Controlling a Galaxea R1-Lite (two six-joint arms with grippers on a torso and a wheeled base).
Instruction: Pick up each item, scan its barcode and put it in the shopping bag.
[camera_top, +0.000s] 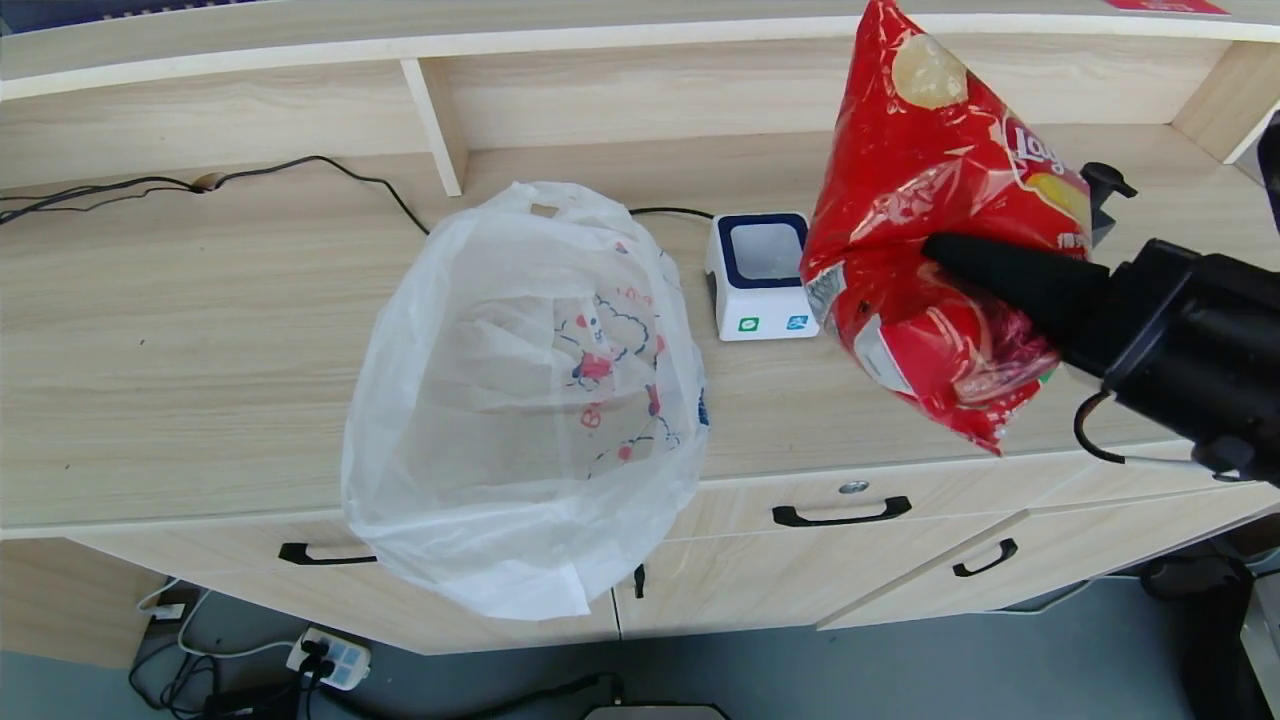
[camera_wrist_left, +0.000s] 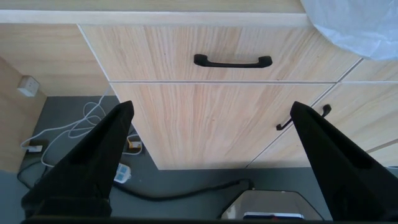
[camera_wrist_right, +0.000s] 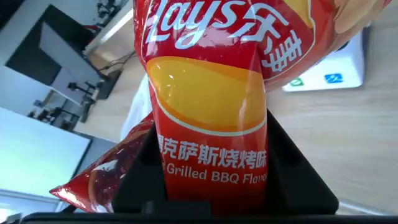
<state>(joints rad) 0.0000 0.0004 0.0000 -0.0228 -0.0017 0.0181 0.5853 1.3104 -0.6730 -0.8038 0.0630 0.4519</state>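
Between the fingers of the right tool (camera_top: 950, 262), the red chip bag (camera_top: 920, 190) is pinched across its lower half. It hangs tilted, clear of the worktop (camera_top: 200, 350). Just past the tool's fingertips, beyond the chip bag, the scanner (camera_top: 760, 270) stands on the worktop with its window facing up. Farther out along the same line the shopping bag (camera_top: 520, 400) lies with its mouth open, sagging over the worktop's front edge. The left tool (camera_wrist_left: 211, 109) is spread and holds nothing, low before the drawer fronts (camera_wrist_left: 230, 118).

Assessment: the scan is the step in hand. A pale printed patch on the bag's edge nearest the scanner may be the barcode; this cannot be confirmed.

Recommendation: turn the wrist so that patch faces the window squarely, and keep it close. The film is creased at the grip, so the code should be kept out of the folds. Do not tighten the grip, since the pack is air-filled and slippery. Release low into the slack bag mouth.
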